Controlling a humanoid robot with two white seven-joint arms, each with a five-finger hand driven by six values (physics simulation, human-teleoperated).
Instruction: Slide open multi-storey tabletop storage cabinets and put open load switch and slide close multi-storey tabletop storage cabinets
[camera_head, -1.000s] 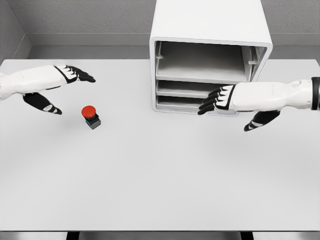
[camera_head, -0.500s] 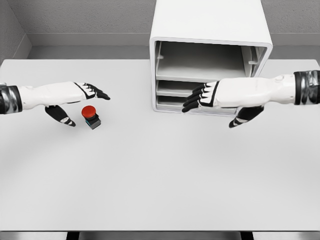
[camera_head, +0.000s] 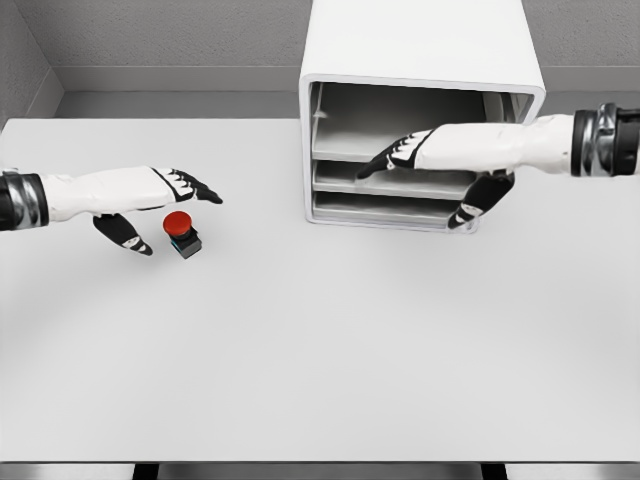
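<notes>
Red-capped load switch (camera_head: 180, 231) sits on the table (camera_head: 320, 360), left hand (camera_head: 150, 195) spread wide around it, holding nothing. Toward three o'clock, the right hand (camera_head: 420, 165), fingers loose and empty, reaches the cabinet (camera_head: 420, 60) front.

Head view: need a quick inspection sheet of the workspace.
Surface: white table, bare apart from the items below.
Job's things: switch with red cap, on the table at left; white cabinet at the back, three open-fronted levels, all look empty.
Clutter: nothing seen.
Hands: left hand open, fingers above the switch, thumb beside it, no grasp. Right hand open, in front of the cabinet's middle level, thumb hanging low.
Cables: nothing seen.
Surroundings: grey wall behind the table.
</notes>
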